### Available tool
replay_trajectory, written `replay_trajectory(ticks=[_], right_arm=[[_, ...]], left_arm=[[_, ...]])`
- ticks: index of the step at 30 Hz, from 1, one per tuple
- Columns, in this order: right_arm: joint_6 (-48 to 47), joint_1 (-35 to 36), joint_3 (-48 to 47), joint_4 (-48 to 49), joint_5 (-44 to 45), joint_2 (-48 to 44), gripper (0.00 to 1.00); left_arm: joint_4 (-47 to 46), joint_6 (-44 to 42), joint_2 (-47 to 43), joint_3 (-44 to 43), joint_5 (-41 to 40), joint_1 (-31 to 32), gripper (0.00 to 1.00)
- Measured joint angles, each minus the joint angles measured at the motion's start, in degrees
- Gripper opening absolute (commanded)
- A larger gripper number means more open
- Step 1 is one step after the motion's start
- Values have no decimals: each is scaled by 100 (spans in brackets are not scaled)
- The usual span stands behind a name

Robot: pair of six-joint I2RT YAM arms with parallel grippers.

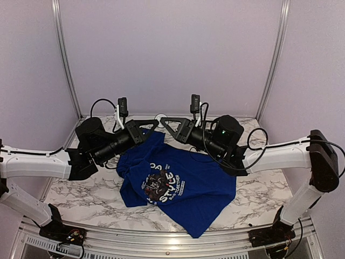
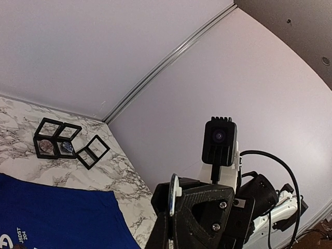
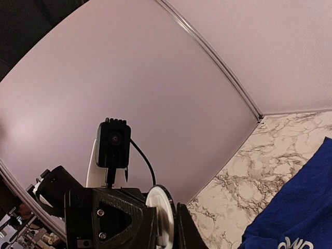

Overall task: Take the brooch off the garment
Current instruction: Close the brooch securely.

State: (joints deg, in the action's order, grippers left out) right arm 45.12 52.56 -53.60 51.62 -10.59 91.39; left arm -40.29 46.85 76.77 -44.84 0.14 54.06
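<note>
The left gripper, jaws pressed together, meets the white round brooch in mid-air. The right gripper closes in from the other side, though whether it pinches the brooch cannot be told. Below, the blue garment lies crumpled on the marble table. The brooch looks free of the cloth, so only setting it aside seems left.

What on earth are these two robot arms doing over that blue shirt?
They are taking a brooch off the blue T-shirt. It lies crumpled on the marble table, and the round white brooch is already off it, up in the air where the left gripper and right gripper meet tip to tip. Which one actually grips it is hard to tell.
</note>
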Motion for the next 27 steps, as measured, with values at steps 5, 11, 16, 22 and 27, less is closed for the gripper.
replay_trajectory(ticks=[5, 11, 16, 22, 27], right_arm=[[-48, 9, 68, 7, 59, -24, 19], [-101, -140, 107, 192, 479, -133, 23], [-127, -173, 107, 289, 595, -184, 28], [-173, -173, 109, 229, 605, -225, 39], [-210, -219, 109, -11, 498, -323, 45]], left_arm=[[-98, 186, 0, 85, 17, 15, 0], [-101, 306, 0, 232, 149, 17, 0], [-107, 337, 0, 238, 205, 17, 0], [-107, 330, 0, 238, 271, 15, 0], [-107, 251, -13, 238, 546, -111, 0]])
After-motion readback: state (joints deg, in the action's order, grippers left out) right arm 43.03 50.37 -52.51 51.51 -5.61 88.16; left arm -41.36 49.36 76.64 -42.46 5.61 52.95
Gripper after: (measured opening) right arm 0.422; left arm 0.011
